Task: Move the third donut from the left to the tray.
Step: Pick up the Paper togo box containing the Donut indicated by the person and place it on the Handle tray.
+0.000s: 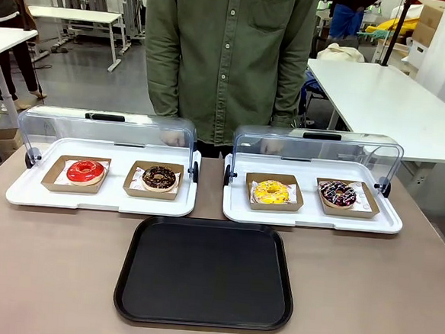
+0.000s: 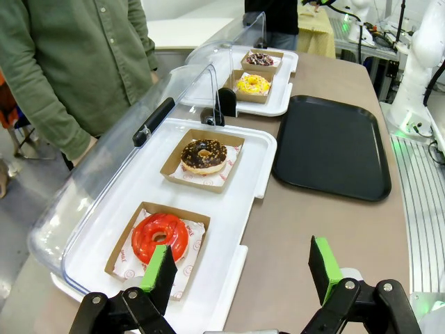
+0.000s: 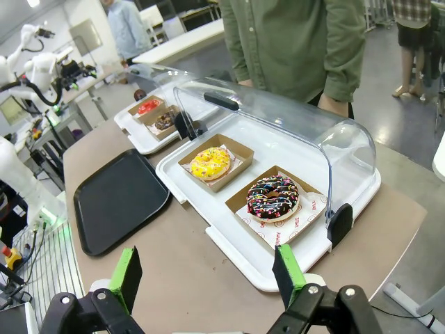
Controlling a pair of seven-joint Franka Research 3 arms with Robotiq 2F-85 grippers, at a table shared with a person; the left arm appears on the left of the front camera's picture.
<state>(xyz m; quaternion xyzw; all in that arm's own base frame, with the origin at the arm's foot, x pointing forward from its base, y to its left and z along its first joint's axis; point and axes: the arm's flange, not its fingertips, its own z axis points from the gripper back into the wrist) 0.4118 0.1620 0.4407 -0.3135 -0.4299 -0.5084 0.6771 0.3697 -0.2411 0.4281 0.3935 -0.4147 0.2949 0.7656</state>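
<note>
Sitting right of centre, its clear lid (image 1: 315,149) raised for access, the yellow-glazed ring donut (image 1: 271,191) faced the black plastic tray (image 1: 205,277). Left gripper (image 2: 243,268) and right gripper (image 3: 208,268) gaped empty.

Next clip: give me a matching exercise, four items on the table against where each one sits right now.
Things:
1. red-glazed ring donut
2. yellow-glazed ring donut
3. dark chocolate ring donut with coloured sprinkles
4. large flat black rectangular plastic tray

Places:
a. right white plastic tray, right half
b. bare on the brown table, nearest the robot
c. left white plastic tray, left half
d. right white plastic tray, left half

Pairs: 1-c, 2-d, 3-a, 4-b
</note>
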